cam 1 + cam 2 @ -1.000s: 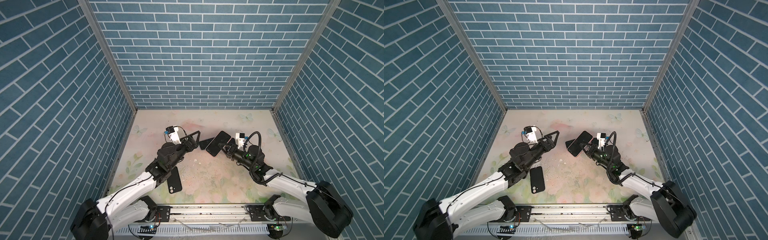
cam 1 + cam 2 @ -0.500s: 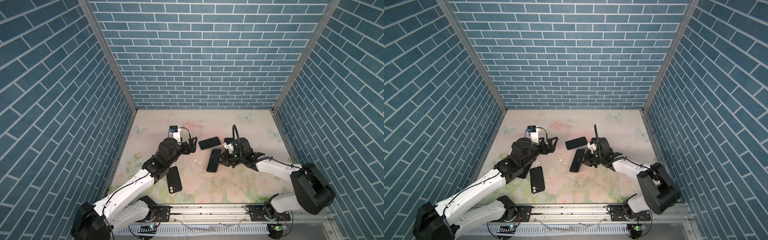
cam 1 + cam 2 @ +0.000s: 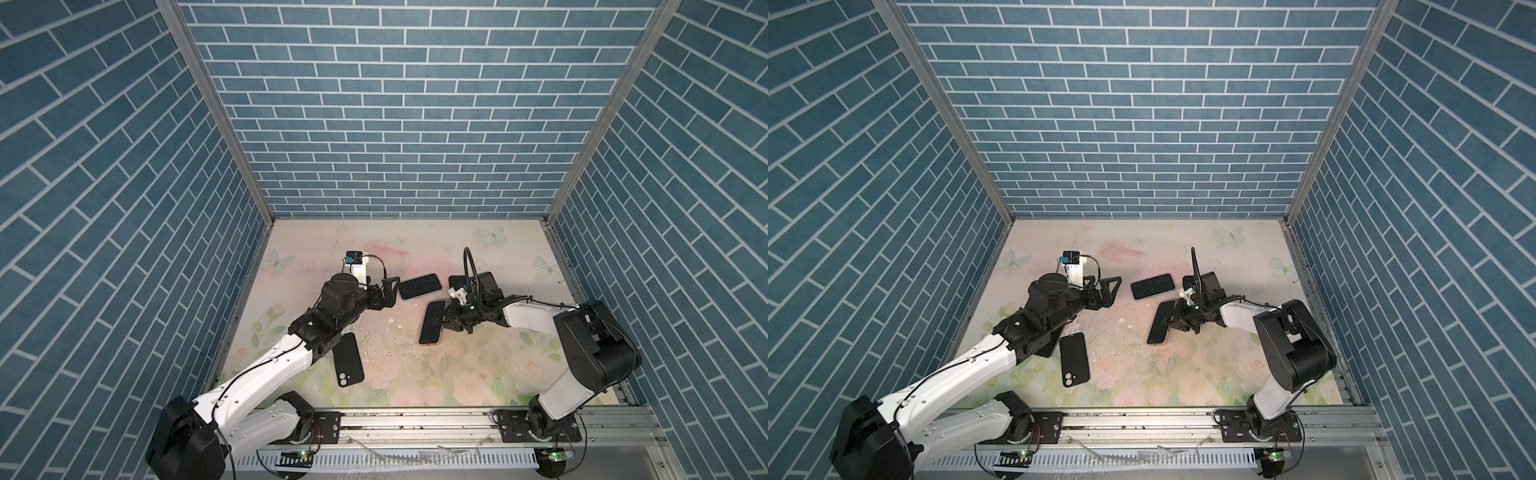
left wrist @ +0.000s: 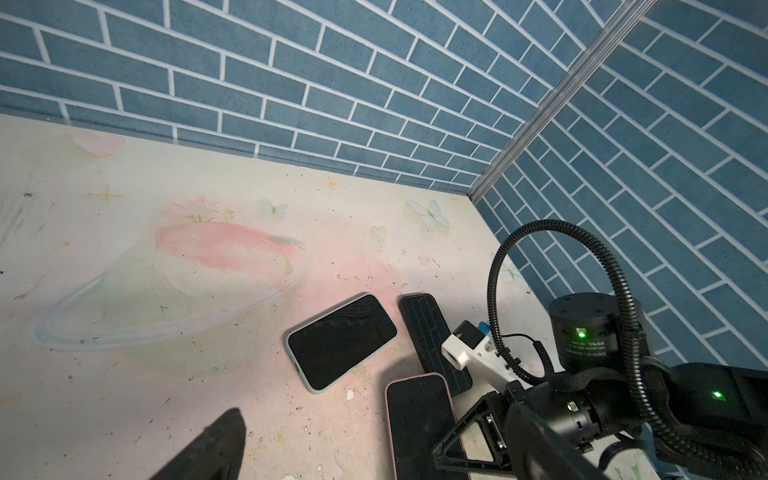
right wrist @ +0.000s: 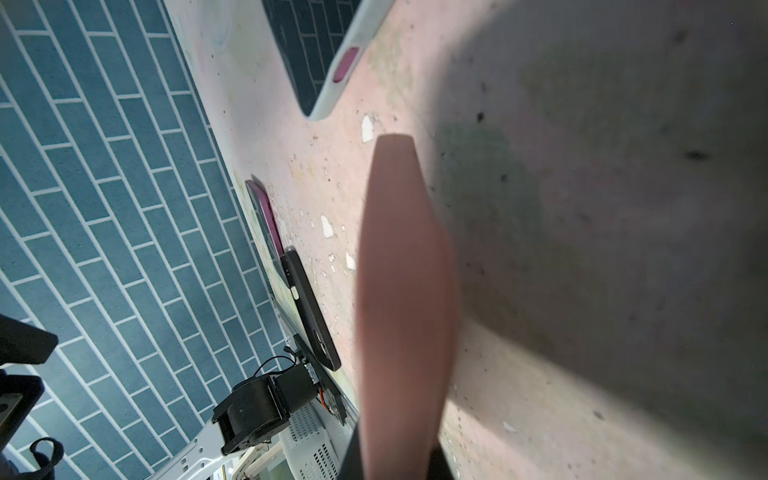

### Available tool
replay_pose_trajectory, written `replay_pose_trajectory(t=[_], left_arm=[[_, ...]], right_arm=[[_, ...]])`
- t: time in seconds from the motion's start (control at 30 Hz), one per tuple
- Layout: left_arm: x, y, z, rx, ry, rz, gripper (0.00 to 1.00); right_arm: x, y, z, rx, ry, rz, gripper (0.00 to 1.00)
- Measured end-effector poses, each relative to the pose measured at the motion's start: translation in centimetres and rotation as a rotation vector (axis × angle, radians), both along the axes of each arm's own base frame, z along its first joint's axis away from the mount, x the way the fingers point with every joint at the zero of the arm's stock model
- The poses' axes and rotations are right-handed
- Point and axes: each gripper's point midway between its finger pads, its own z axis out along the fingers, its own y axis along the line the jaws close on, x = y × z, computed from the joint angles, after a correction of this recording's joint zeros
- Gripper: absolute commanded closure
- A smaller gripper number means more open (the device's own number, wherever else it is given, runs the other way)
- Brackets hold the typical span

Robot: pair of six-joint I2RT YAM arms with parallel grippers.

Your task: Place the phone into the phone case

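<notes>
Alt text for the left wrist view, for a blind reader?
The right gripper is shut on the side of a pink-edged phone over a floral table. Beside it lie a screen-up phone in a pale case and a dark slab, blue brick walls behind.

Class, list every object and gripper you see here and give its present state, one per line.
left gripper: open, empty
right gripper: shut on pink-cased phone
pink-cased phone: screen up, gripped at its edge
pale-cased phone: flat, screen up, free
black case: flat, open side up, empty
</notes>
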Motion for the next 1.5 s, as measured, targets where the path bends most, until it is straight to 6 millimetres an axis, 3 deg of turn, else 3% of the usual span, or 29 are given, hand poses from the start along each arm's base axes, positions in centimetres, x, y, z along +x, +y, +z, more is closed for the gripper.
replay_pose_trajectory(t=[0.37,0.73,1.0,1.27,1.37,1.5], left_arm=[[0.1,-0.2,-0.3,0.001,0.008,-0.011,0.01],[0.0,-0.3,-0.4,0.001,0.011,-0.016,0.01],[0.0,0.0,-0.1,0.001,0.006,-0.008,0.01],[-0.6,3.4,1.6,0.042,-0.021,0.119,0.00],[-1.0,6.0,2.1,0.046,-0.015,0.215,0.00],[-1.4,9.9,0.9,0.043,0.066,0.335,0.00]], right_arm=[[1.9,-0.3,-0.8,-0.009,-0.017,0.015,0.85],[2.3,-1.5,-1.8,-0.072,-0.003,0.005,0.64],[2.5,-2.9,-1.7,-0.192,-0.049,0.015,0.56],[3.3,-4.7,2.7,-0.277,-0.233,0.004,0.56],[3.8,-5.4,6.0,-0.282,-0.375,-0.024,0.56],[3.7,-6.8,10.8,-0.275,-0.596,-0.081,0.56]])
